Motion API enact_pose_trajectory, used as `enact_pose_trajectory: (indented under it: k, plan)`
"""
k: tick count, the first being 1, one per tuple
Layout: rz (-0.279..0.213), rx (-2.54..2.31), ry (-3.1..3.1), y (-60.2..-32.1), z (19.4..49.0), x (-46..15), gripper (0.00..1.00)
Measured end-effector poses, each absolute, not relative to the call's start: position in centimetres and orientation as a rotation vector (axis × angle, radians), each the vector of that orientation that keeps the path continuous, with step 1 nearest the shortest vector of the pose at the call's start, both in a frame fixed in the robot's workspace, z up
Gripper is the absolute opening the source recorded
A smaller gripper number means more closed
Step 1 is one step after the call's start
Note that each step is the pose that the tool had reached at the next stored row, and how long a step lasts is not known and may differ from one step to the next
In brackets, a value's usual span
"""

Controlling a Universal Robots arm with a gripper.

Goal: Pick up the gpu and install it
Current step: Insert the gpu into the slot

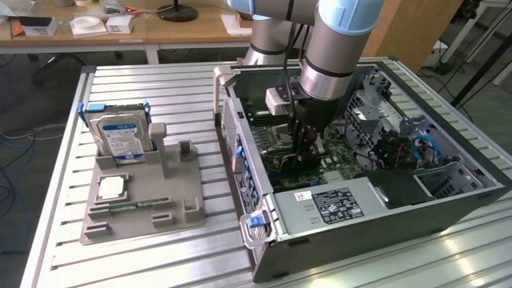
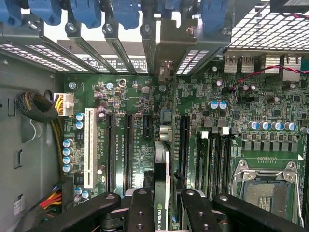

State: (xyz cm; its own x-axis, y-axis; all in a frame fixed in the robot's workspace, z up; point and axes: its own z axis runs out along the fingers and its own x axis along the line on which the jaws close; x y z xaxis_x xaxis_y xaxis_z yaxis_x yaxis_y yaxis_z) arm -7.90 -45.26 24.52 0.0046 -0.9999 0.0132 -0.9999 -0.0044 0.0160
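The arm is reaching down inside the open computer case, and the gripper is opening its fingers to let go of the gpu, which stands edge-on in its expansion slot on the motherboard. The risk, as I see it, was alignment: if the card's edge had sat a little to one side of its slot, pushing down could have bent it or scraped the board. Its bracket end also had to meet the rear opening, or it could have jammed there.
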Motion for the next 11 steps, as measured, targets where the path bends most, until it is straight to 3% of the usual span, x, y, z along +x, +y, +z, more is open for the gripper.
enact_pose_trajectory:
  k: [11]
  plan:
    - [-0.003, 2.212, -2.202, -45.26, 24.42, -7.9, 0.26]
